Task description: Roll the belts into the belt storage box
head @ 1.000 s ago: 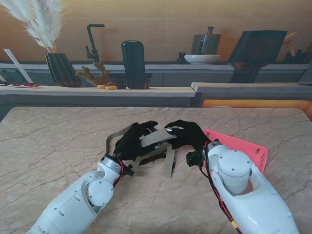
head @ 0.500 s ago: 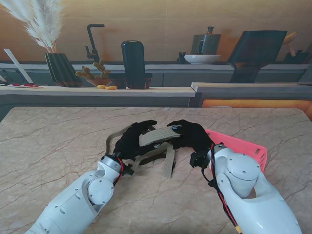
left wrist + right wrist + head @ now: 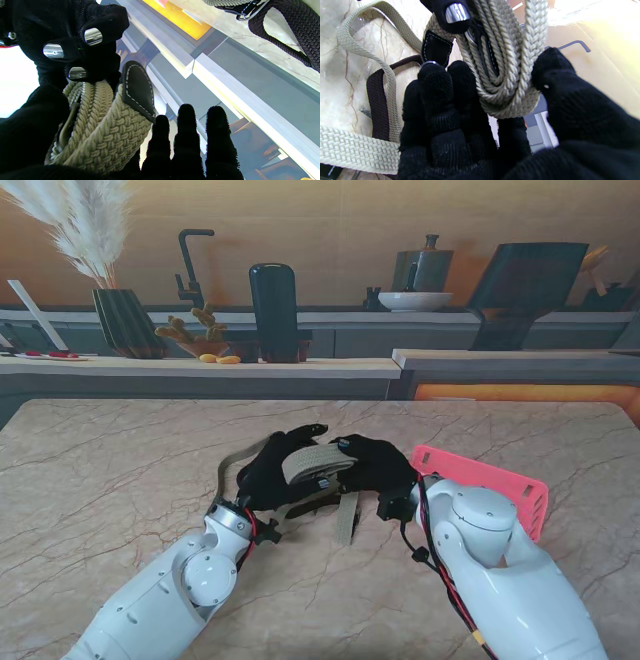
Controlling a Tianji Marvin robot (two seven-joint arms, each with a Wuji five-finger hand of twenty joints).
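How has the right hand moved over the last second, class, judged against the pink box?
Yes. The right hand has shifted left, away from the pink box, closing up against the left hand.

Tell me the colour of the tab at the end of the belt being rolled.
Black leather tab with white stitching; belt is beige braid. Left wrist view shows it best.

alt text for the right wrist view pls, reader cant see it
A black-gloved right hand grips a partly rolled beige braided belt, with a fingertip of the left hand pressing on the roll. Behind, a dark brown belt and loose beige belt lengths lie on the marble table.
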